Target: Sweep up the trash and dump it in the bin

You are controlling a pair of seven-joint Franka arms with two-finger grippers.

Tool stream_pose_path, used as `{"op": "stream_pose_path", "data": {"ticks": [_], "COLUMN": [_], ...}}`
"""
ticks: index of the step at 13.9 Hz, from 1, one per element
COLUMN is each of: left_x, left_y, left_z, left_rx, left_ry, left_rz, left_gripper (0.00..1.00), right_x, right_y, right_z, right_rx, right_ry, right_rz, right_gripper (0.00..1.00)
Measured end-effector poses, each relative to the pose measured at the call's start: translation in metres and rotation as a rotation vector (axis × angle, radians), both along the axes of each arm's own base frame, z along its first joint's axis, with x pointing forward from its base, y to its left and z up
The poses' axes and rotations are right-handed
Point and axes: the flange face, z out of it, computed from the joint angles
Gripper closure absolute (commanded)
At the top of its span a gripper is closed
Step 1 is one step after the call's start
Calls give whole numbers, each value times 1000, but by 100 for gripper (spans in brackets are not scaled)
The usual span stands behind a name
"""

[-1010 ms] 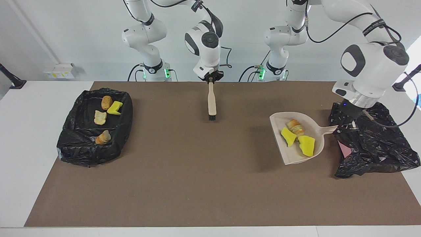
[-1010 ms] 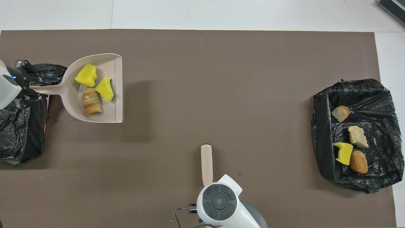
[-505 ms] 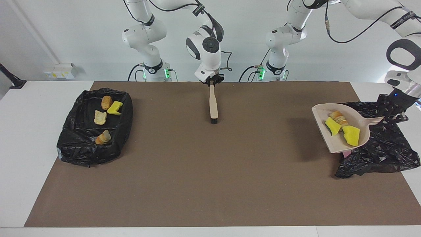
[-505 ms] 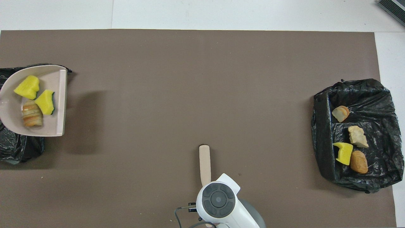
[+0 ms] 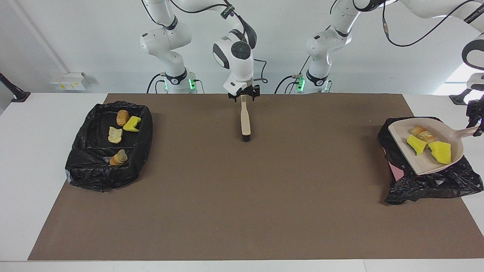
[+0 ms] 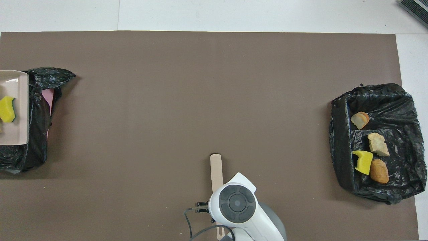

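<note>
I am carrying the dustpan [image 5: 427, 151], clamped by its handle in the left gripper [image 5: 474, 126], over the bin [image 5: 435, 185]; three trash [image 5: 438, 152] lumps ride inside. The right gripper [image 5: 244, 97] is standing spread around the brush [image 5: 245, 121]. Next: tipping the pan.

A white desk [image 5: 22, 158] carries a brown mat [image 5: 242, 196] over most of its top. A plain pale wall [image 5: 75, 37] rises at the robots' end, with a small white socket box [image 5: 69, 81] mounted low on it (yellow labels, unreadable). Bright daylight [image 5: 455, 81] enters at the left arm's end.
</note>
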Motion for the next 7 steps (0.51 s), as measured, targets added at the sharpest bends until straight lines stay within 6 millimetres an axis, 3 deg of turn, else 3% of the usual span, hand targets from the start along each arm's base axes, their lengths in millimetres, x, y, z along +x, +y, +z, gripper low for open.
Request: {"op": "stream_pose_path", "data": {"ticks": [2,4,7], "left_x": [1,3,15], "left_y": [5,4,-17], "left_z": [5,9,15], "left_rx": [112,255,477], "left_ry": [5,31,68], "left_rz": [18,68,30], "left_gripper": [100,100,100], "right_x": [36,77,128], "right_y": [-15,-44,-90], "right_z": [23,47,77], "right_rx": [17,26,56], "right_ry": [-58,-120,-191], "right_rz": [-45,-107,-144], "right_gripper": [0,0,0]}}
